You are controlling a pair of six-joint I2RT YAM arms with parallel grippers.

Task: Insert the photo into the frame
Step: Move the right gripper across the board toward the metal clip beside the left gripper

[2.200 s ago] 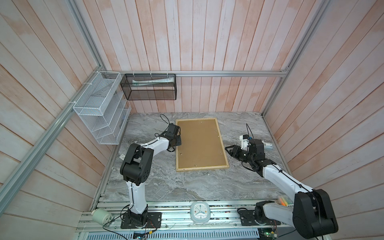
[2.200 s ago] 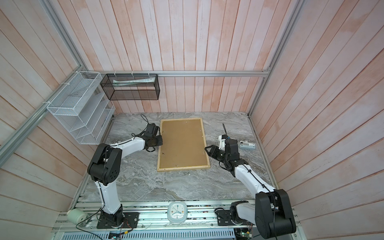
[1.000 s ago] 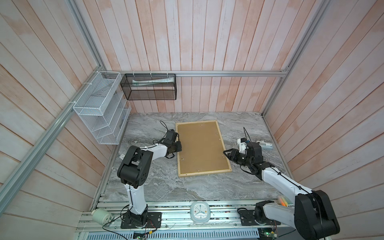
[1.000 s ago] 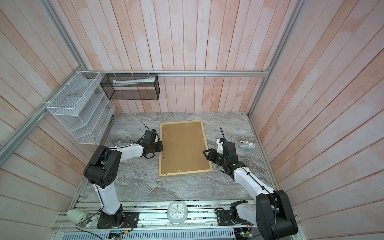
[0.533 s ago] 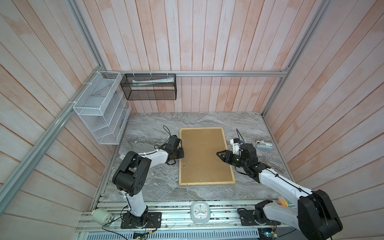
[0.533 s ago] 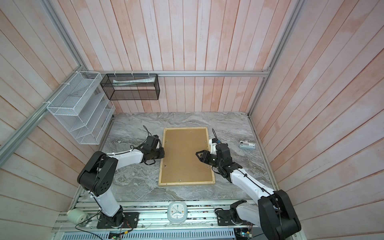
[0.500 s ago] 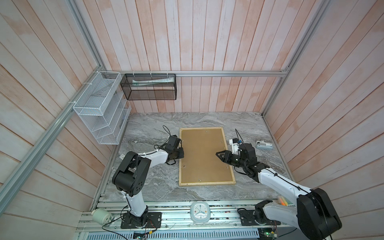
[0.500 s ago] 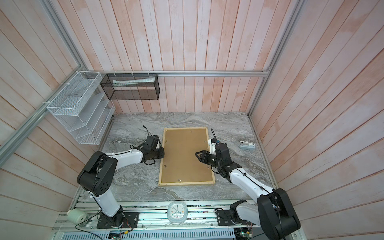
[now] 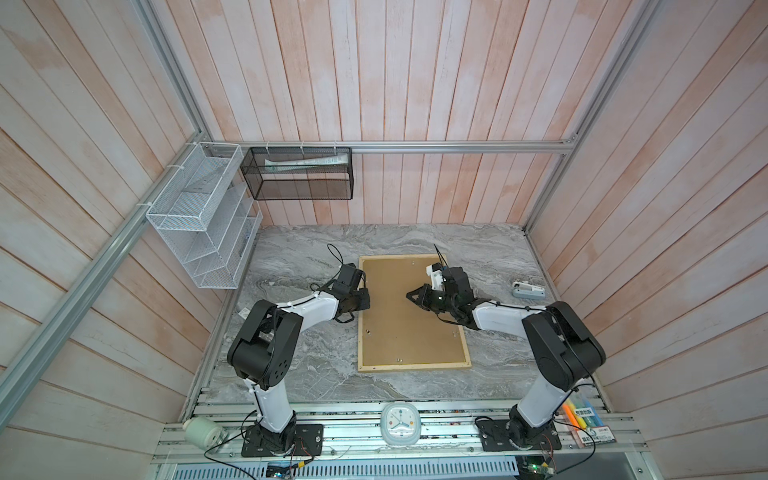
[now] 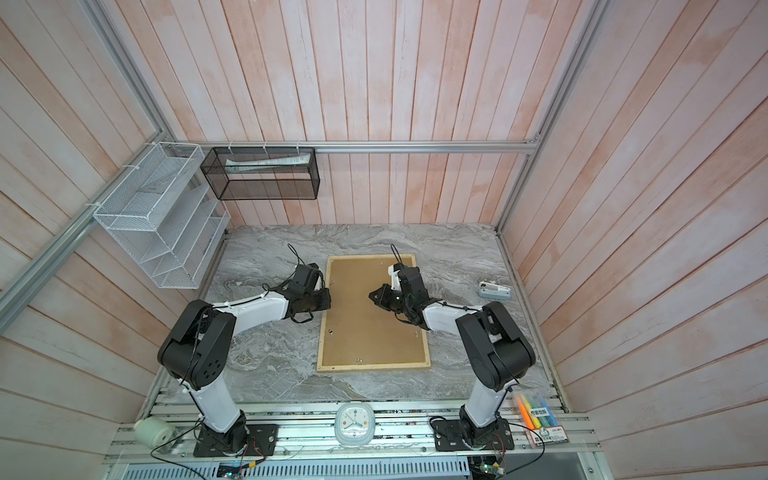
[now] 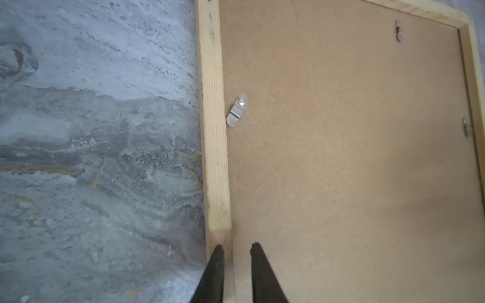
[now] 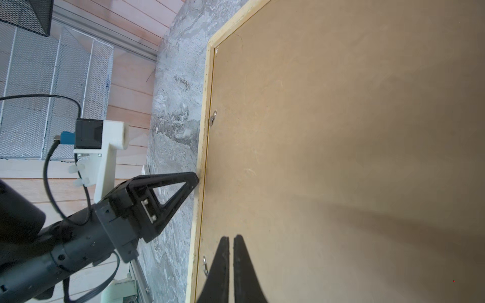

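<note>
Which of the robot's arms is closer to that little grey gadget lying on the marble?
The right. Its end effector hangs over the frame, on the grey gadget's side; the left end effector hovers at the frame's opposite rail.

Bright, even light, wide-angle bending at the edges of both top views, soft shadows in wrist views

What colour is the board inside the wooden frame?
Plain brown, the backing board shows best in the left wrist view.

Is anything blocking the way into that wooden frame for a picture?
Yes. A brown backing board fills the frame, lying back side up on the table, and small metal clips sit along its edge. No photo is visible.
</note>
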